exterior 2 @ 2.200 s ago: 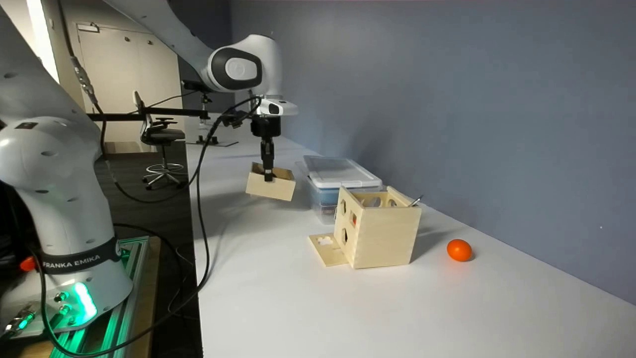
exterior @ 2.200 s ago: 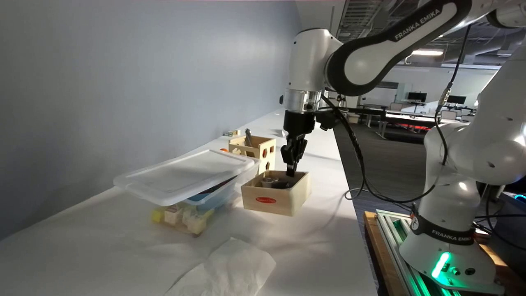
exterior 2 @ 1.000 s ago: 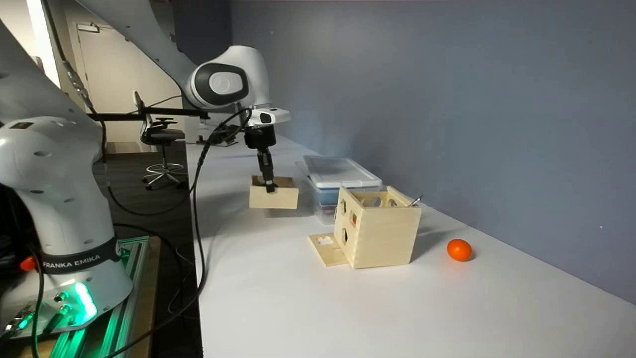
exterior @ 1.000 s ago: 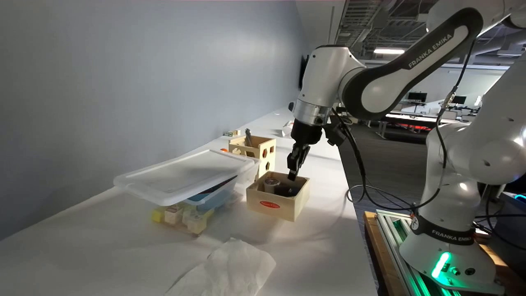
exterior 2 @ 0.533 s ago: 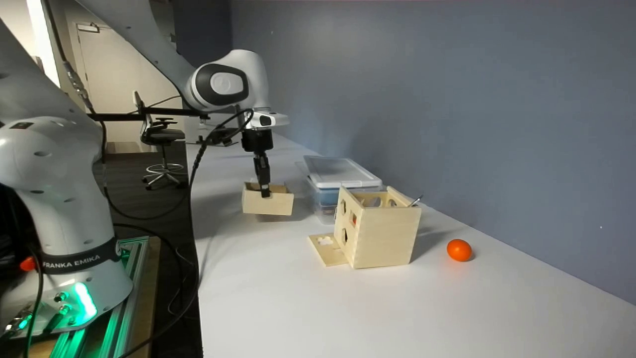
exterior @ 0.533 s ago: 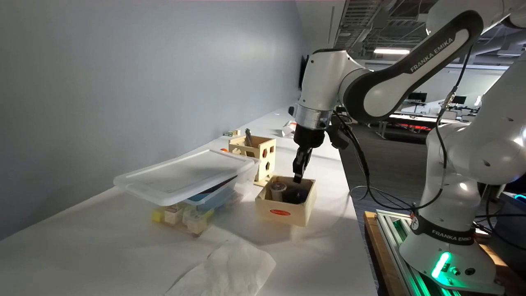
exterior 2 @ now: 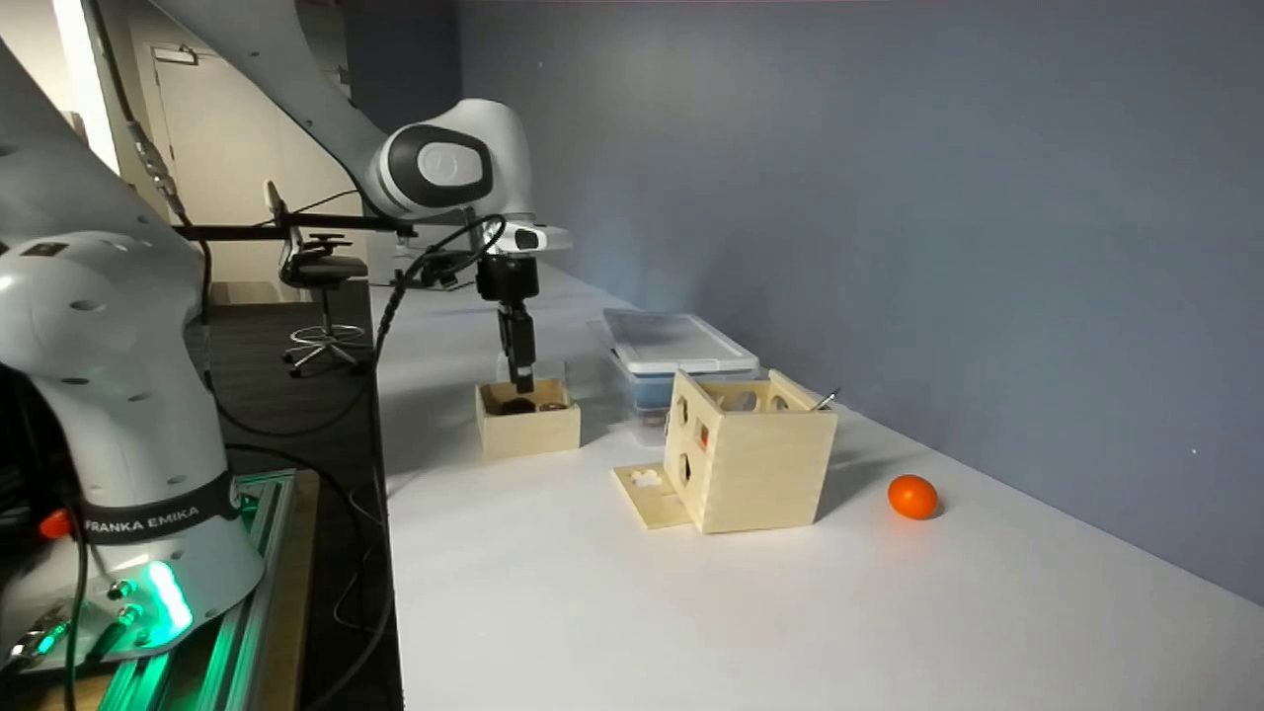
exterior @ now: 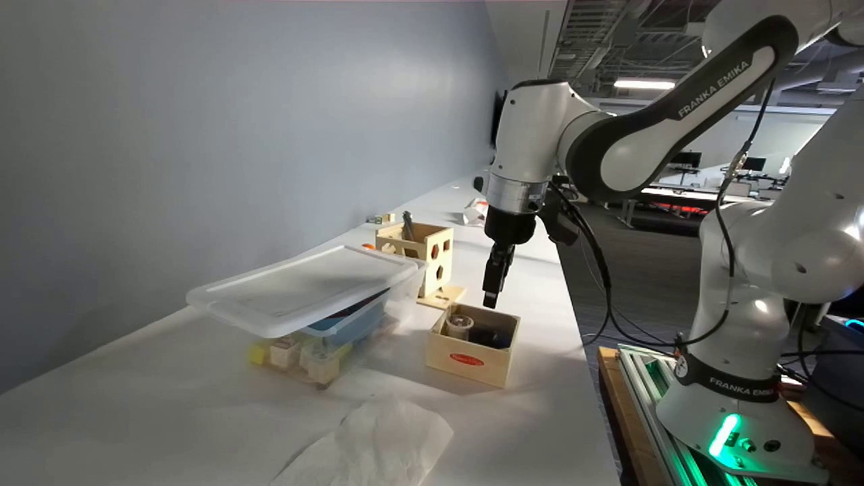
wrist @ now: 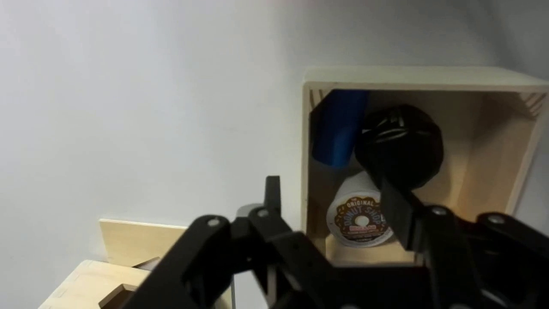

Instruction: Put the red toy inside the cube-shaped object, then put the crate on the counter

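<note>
The crate (exterior: 470, 370), light wood with a red patch, rests level on the white counter (exterior 2: 691, 612). My gripper (wrist: 335, 199) stands open over the crate's wall, one finger outside and the other above the inside. Both exterior views show its fingertips near the rim, at the side facing the cube. The cube-shaped object (exterior 2: 762, 474), pale wood with cut-out holes, stands on the counter beside its flat wooden piece. Through one hole a patch of red (exterior 2: 703, 435) shows. An orange-red ball (exterior 2: 912, 497) lies apart on the counter; which of these is the red toy I cannot tell.
Inside the crate lie a coffee pod (wrist: 360, 221), a black object (wrist: 407, 150) and a blue object (wrist: 341, 128). A clear bin with a loose white lid (exterior: 307, 287) stands by the wall. Thin white paper (exterior: 385, 439) lies on the counter. A tool handle (exterior: 408, 226) sticks out of the cube.
The crate has come down onto the counter and straightened from its tilt. My gripper went down with it, then opened and let go of its wall. Ball and cube have not moved.
</note>
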Motion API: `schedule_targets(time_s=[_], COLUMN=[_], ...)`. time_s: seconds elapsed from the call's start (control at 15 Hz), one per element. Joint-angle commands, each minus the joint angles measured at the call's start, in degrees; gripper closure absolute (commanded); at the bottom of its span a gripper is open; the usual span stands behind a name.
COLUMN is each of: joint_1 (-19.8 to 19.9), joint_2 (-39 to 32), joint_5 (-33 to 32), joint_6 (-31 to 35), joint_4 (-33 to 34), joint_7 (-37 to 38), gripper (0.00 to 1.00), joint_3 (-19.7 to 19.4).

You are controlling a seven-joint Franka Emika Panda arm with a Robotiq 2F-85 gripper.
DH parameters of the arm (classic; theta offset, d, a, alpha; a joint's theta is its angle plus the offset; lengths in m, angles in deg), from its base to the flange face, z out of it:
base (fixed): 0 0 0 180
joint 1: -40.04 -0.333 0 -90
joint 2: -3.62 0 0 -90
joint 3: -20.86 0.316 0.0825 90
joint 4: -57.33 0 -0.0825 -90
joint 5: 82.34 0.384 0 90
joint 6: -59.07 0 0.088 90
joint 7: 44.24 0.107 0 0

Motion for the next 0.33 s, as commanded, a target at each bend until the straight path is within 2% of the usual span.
schedule_targets(time_s=[0.0, 0.07, 0.13, 0.2, 0.27], joint_1=[-2.19, -2.35, -2.66, -1.19, -1.21], joint_2=[4.92, 6.49, 5.77, 3.17, 3.61], joint_5=[4.17, 4.81, 6.60, 3.83, 4.10], joint_6=[0.24, 3.57, 3.82, 2.06, 2.22], joint_4=[-0.43, -2.44, -1.25, 0.10, 0.11], joint_7=[-1.71, -1.78, -1.51, -0.53, -0.60], gripper=[0.06, 0.02, 0.00, 0.00, 0.03], joint_3=[-2.32, -2.89, -3.49, -1.61, -1.74])
